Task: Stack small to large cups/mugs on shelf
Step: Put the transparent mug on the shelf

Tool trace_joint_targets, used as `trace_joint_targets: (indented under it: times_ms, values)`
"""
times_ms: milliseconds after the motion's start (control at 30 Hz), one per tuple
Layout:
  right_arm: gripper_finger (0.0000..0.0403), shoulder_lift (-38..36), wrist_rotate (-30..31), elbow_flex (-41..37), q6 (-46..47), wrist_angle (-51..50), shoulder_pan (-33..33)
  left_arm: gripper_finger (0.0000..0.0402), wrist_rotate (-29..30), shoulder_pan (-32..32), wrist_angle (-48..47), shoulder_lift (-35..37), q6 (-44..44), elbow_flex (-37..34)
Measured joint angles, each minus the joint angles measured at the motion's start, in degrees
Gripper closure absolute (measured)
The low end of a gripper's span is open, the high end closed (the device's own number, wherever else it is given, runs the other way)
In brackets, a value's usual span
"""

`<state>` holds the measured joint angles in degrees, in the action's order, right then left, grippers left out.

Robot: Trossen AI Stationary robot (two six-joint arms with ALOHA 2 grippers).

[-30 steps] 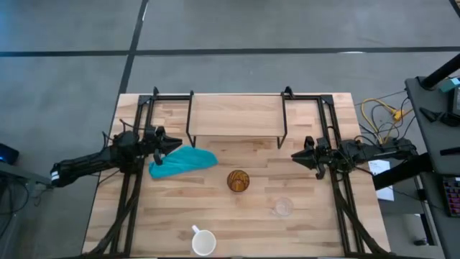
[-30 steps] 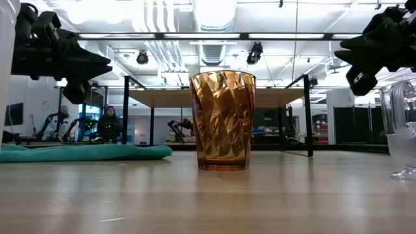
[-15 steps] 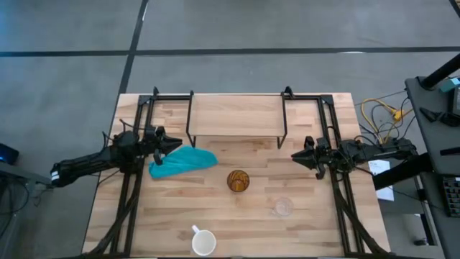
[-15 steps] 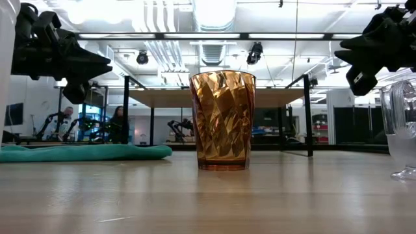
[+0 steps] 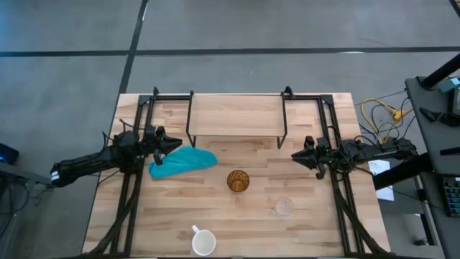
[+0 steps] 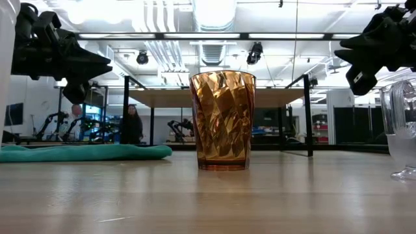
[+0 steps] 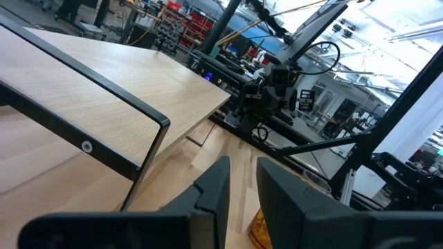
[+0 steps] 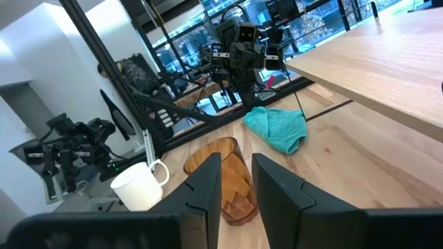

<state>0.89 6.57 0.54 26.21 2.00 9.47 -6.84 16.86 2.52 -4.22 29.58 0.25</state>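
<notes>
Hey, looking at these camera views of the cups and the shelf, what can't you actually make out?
- White mug: its handle is visible from above, but in the low view only a strip of its side shows, cut by the picture's edge.
- Clear glass cup: faint from above; cut by the edge in the low view.
- Amber cup: the right gripper's fingers hide part of it in the right wrist view.
- Shelf: its underside is hidden from above by its board.
</notes>
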Motion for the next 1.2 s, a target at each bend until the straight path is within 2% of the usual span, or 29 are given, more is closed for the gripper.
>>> trace_joint_targets:
  times_ms: [133,167,233,300,367,433,533,633,833,1067,1200]
  values:
    - [0.0326,0.0,1.6,0.0,-2.0,4.7,0.0,0.0343,0.0,0.0,0.0,0.0,0.0,0.0]
    - [0.0326,0.0,-1.4,0.0,-3.6,8.1,0.0,0.0343,0.0,0.0,0.0,0.0,0.0,0.0]
    - [0.0326,0.2,-11.4,0.8,-6.0,14.2,0.1,0.0343,0.0,0.0,0.0,0.0,0.0,0.0]
    - [0.0326,1.5,-13.5,5.0,-4.5,13.4,0.1,0.0343,0.0,0.0,0.0,0.0,0.0,0.0]
    - [0.0326,3.8,-12.1,11.7,-4.7,3.3,0.0,0.0343,0.0,0.0,0.0,0.0,0.0,0.0]
    - [0.0326,8.5,-11.4,19.5,-8.3,-11.4,0.1,0.0343,0.0,0.0,0.0,0.0,0.0,0.0]
    - [0.0326,19.2,-10.8,31.4,-11.6,-32.5,0.0,0.0343,0.0,0.0,0.0,0.0,0.0,0.0]
    - [0.0326,31.2,-12.1,41.3,-12.8,-45.8,0.0,0.0343,0.0,0.0,0.0,-0.1,0.0,0.0]
    - [0.0326,52.1,-19.8,56.3,-13.7,-55.3,0.7,0.0343,0.0,0.0,0.0,0.0,0.0,0.0]
    - [0.0326,70.7,-20.1,68.8,-24.3,-63.7,4.8,0.0343,0.0,0.0,0.0,0.0,0.0,0.0]
    - [0.0326,79.4,-20.1,73.7,-23.2,-69.9,6.6,0.0343,0.0,0.0,0.0,0.1,0.0,0.0]
